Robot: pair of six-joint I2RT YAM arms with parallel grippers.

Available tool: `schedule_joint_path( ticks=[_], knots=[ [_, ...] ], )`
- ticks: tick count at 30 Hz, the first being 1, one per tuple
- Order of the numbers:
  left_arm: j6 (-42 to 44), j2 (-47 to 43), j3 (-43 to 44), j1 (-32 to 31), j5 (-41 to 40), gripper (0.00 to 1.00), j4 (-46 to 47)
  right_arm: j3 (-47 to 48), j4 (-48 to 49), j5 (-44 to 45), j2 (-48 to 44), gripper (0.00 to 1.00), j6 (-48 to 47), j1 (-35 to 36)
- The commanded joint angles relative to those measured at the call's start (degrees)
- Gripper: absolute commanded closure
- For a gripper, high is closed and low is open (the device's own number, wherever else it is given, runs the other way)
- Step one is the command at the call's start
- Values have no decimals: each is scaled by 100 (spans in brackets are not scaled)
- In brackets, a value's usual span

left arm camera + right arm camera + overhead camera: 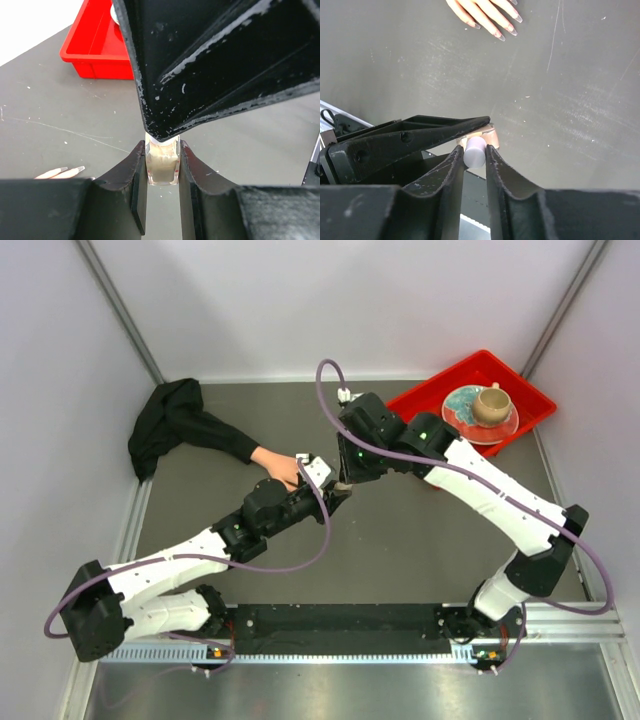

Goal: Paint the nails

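The pink-beige mannequin hand (pixel 278 465) lies palm down at the left of the grey table, its black sleeve (pixel 175 425) trailing to the back left. Its nails (pixel 497 34) show at the top of the right wrist view, and two fingertips (pixel 60 172) in the left wrist view. My left gripper (pixel 162 150) is shut on the small tan bottle (pixel 162 167), held just right of the hand. My right gripper (pixel 475 149) comes from the other side, both fingers pressed on the bottle's white cap (pixel 475 154). In the top view the two grippers meet at mid-table (pixel 340 488) and partly hide the bottle.
A red tray (pixel 530 390) stands at the back right, holding a plate (pixel 465 420) with a tan cup (pixel 490 403) on it. White walls close the table at left, back and right. The arm bases sit on a rail (pixel 340 625) at the near edge.
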Motion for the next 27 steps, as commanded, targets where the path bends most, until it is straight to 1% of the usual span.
schedule_joint_path(
  ticks=[1, 3, 4, 5, 6, 8, 9, 10, 11, 12, 13, 14, 15, 16, 19, 22, 23, 25, 26, 27],
  knots=[
    [-199, -65, 54, 0, 66, 100, 235, -11, 217, -42, -104, 85, -77, 80],
    [-217, -109, 45, 9, 232, 100, 235, -90, 244, -95, -157, 93, -200, 80],
    [-209, -161, 54, 9, 355, 100, 226, -187, 252, -104, -236, 100, -296, 80],
    [-208, -197, 71, 9, 487, 100, 157, -222, 252, -104, -280, 100, -402, 80],
    [-217, -232, 80, 52, 906, 100, 130, -275, 278, -121, -324, 100, -638, 89],
    [-270, -337, 107, 131, 1399, 100, 77, -468, 375, -261, -473, 100, -999, 89],
    [-296, -364, 124, 210, 1881, 100, 42, -530, 454, -419, -526, 100, -1375, 80],
    [-357, -425, 133, 246, 2155, 100, 33, -678, 524, -559, -596, 100, -1596, 80],
    [-375, -452, 159, 281, 2410, 100, 15, -784, 629, -735, -788, 100, -2042, 80],
    [-393, -478, 177, 359, 2657, 100, -11, -907, 900, -902, -929, 100, -2203, 80],
    [-480, -496, 186, 404, 3338, 100, -11, -1126, 1025, -1173, -1061, 100, -2387, 80],
    [-516, -496, 238, 456, 3658, 100, -29, -1215, 1122, -1341, -1185, 100, -2554, 80],
    [-560, -505, 265, 518, 4000, 100, -20, -1303, 1384, -1787, -1456, 100, -2826, 80],
    [-621, -513, 300, 527, 4465, 100, -29, -1486, 1464, -2035, -1571, 100, -2985, 89],
    [-814, -487, 466, 536, 5231, 100, -90, -1638, 1589, -2467, -1836, 100, -3259, 80],
    [-938, -382, 809, 536, 5602, 100, -309, -1647, 1475, -2582, -1862, 100, -3382, 80],
    [-921, -373, 853, 536, 5595, 100, -397, -1647, 1474, -2591, -1863, 100, -3556, 80],
    [-667, -399, 967, 536, 5394, 100, -764, -1690, 1544, -2460, -1924, 100, -3514, 80],
    [-552, -417, 994, 536, 5010, 100, -889, -1682, 1536, -2338, -1924, 100, -3453, 80],
    [-447, -469, 1012, 536, 4710, 100, -977, -1595, 1501, -2006, -1915, 100, -3226, 80]
  ],
)
